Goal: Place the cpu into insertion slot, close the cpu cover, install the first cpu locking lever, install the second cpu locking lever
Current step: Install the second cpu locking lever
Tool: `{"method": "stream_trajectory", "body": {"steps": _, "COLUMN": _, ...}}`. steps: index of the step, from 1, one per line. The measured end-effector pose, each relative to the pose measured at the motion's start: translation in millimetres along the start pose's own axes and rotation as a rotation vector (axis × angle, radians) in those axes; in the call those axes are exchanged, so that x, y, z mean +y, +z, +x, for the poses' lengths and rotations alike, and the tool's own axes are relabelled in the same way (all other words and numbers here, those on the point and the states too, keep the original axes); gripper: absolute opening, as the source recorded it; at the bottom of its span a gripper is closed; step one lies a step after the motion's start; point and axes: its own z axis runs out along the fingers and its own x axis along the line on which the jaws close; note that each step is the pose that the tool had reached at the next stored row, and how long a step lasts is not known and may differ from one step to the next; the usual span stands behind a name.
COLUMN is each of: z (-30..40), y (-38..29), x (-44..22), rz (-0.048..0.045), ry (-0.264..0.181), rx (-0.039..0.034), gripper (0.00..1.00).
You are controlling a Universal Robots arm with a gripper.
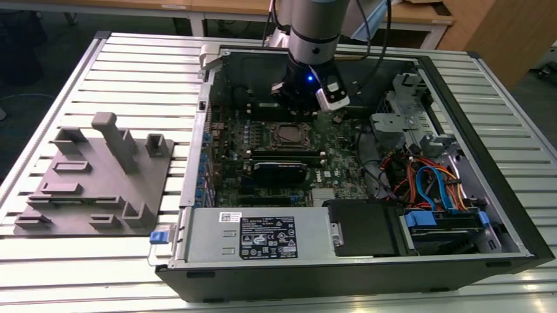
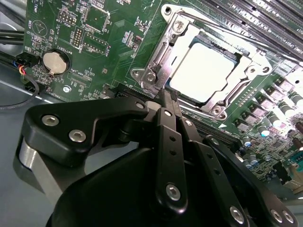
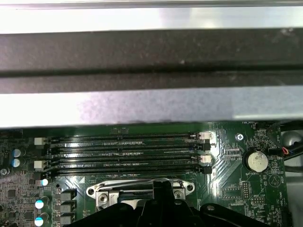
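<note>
Fingers (image 2: pixel 166 101) pinched together, empty, at the cpu cover (image 2: pixel 156 61) edge, cpu (image 2: pixel 201 71) seated beneath; best pressing squarely on the locking lever (image 2: pixel 163 42), avoiding the board.

Slatted metal worktable (image 1: pixel 130 65), wooden desks (image 1: pixel 226 8) behind, wooden cabinet (image 1: pixel 496 32) at the exterior view's right, dark floor (image 1: pixel 44 39)

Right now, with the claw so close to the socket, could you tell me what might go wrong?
1. The black claw sits at the edge of the silvery metal cpu cover, closed over the silver-grey square cpu; a skewed push might bend that thin frame.
2. The long black memory slots lie right beside the socket, so a sideways drift could scrape them.
</note>
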Motion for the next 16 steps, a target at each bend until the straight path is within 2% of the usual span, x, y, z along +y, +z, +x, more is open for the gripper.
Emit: {"method": "stream_trajectory", "body": {"steps": 16, "z": -0.1, "y": -2.2, "x": -1.4, "rz": 0.0, "ry": 0.0, "rx": 0.0, "gripper": 0.1}}
